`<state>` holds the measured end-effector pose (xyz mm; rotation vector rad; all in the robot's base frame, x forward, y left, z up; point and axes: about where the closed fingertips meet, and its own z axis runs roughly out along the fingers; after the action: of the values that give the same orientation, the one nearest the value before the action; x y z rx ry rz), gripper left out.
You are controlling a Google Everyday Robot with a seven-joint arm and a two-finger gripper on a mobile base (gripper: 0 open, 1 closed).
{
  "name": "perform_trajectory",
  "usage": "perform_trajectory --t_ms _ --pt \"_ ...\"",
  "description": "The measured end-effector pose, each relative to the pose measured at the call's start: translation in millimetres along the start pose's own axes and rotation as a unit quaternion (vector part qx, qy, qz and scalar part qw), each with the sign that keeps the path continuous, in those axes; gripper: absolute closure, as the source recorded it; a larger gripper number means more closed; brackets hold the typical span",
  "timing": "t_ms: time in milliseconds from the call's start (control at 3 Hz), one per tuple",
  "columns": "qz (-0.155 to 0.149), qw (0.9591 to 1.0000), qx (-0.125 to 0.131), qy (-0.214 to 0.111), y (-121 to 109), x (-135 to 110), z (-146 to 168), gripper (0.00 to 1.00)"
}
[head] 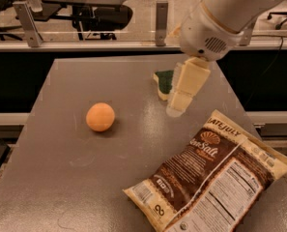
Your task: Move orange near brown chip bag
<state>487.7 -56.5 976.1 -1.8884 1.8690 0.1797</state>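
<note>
Tool (176, 109) hangs over the tabletop (80, 178) at about 3 o'clock from the orange (100, 117), well apart from it; whether it is spread or pressed together I cannot tell. The orange sits on the left half of the tabletop, with the brown chip bag (215, 178) lying flat at its 4 o'clock. A sponge (164, 79) lies at the tool's 12 o'clock, partly hidden behind it.
</note>
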Motion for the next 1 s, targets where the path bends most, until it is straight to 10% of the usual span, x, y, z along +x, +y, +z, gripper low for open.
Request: perform_trajectory --t_ms 1000 --pt "-0.118 0.9895 -0.08 0.024 16 -75 144 0.0"
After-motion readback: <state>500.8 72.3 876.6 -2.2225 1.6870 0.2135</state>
